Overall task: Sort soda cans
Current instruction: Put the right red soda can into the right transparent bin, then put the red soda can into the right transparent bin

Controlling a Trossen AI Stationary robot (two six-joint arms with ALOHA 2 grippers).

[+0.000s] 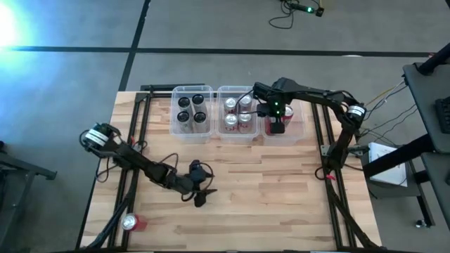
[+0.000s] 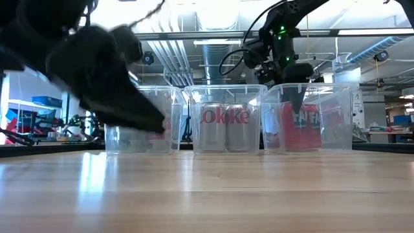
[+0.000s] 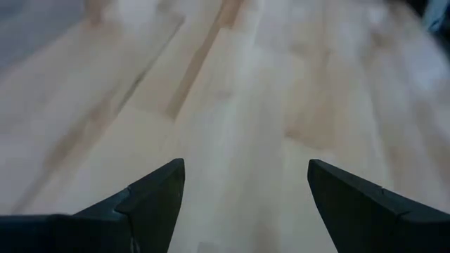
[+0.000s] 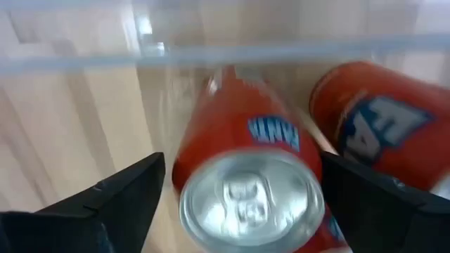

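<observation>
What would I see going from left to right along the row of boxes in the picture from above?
Box of black cans → box of silver cans → box of red cans, with the right gripper reaching down into it.

Three bins in a row at worktop (image 1: 281,204) far edge. Rel. to middle bin (image 1: 236,135): left bin (image 1: 191,135) w/ four cans, right bin (image 1: 299,132) w/ right pincer (image 1: 277,127) over it; middle holds four cans. Lone can (image 1: 132,223) lies well off, near-left corner; left pincer (image 1: 199,197) between.
</observation>
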